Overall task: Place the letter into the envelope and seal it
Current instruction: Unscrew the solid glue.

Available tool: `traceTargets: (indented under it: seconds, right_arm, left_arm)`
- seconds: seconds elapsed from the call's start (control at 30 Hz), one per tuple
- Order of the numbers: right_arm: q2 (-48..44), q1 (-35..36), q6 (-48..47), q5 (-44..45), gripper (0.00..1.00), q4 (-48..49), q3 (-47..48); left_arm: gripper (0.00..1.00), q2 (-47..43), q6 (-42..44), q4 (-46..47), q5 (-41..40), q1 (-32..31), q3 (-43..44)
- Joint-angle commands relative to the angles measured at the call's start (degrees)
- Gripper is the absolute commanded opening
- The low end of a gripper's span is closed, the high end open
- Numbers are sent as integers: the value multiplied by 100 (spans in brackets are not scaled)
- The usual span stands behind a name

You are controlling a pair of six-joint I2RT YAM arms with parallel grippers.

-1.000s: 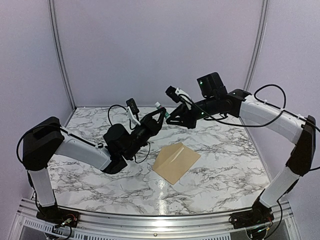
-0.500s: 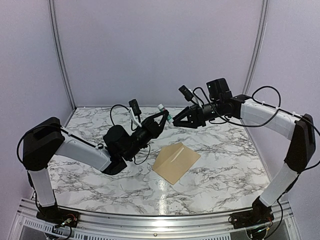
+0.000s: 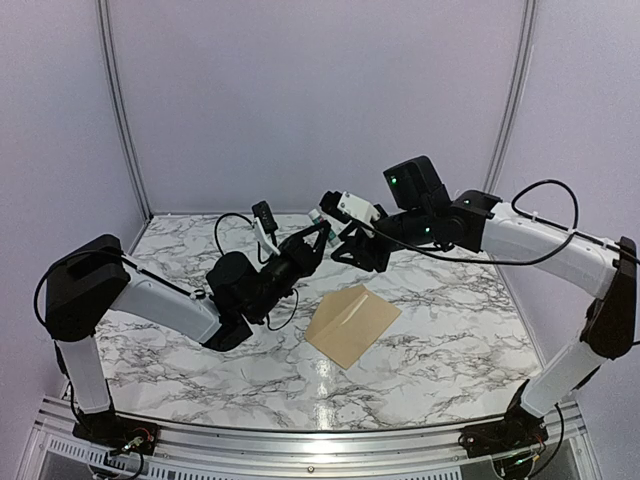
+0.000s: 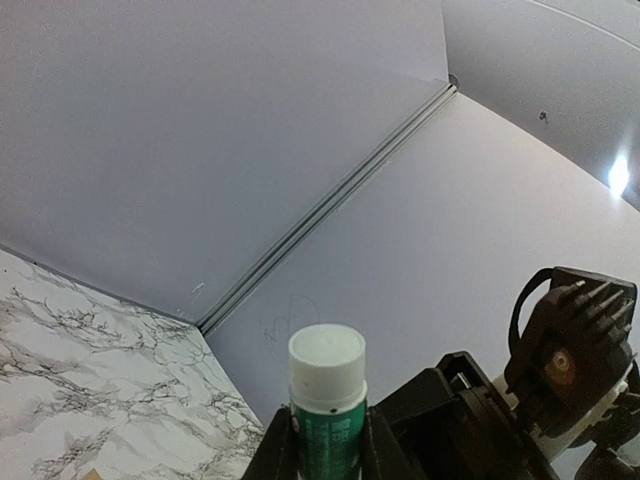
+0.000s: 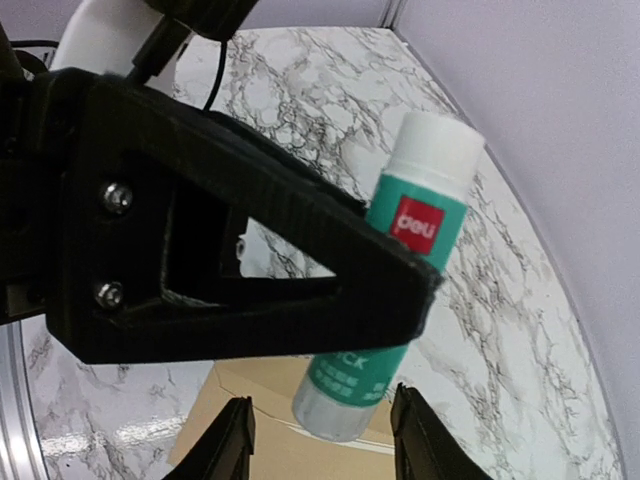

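Left gripper (image 3: 318,232): it was closed on a green plastic glue stick (image 3: 316,214), and the white cap stuck out past the fingertips.
Right gripper (image 3: 342,250): the jaws stood apart and held nothing; it was in the air just beside the glue stick.
Envelope: the flat tan-brown kraft paper envelope (image 3: 352,325) lay on the table, below both grippers and apart from them.
Table: white marble-patterned table (image 3: 450,300) with grey veins.

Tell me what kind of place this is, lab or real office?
Looks like a lab robot cell, not an office: plain pale walls with metal frame posts, a marble-pattern tabletop, and the left arm and right arm mounted by an aluminium rail.
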Motion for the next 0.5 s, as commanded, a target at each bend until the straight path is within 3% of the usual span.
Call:
traceTargets:
  seconds: [0.0, 0.27, 0.37, 0.47]
  right_arm:
    - [90, 138, -139, 786, 42, -71, 445]
    - [162, 140, -25, 571, 28, -69, 522]
    - [189, 137, 48, 432, 18, -71, 533]
    - [186, 54, 218, -110, 11, -102, 606]
  left_arm:
    - [0, -170, 27, 118, -71, 14, -61]
    - [0, -157, 44, 143, -68, 13, -79]
    - [0, -135, 35, 179, -56, 12, -78]
    - [0, -111, 27, 212, -40, 14, -76]
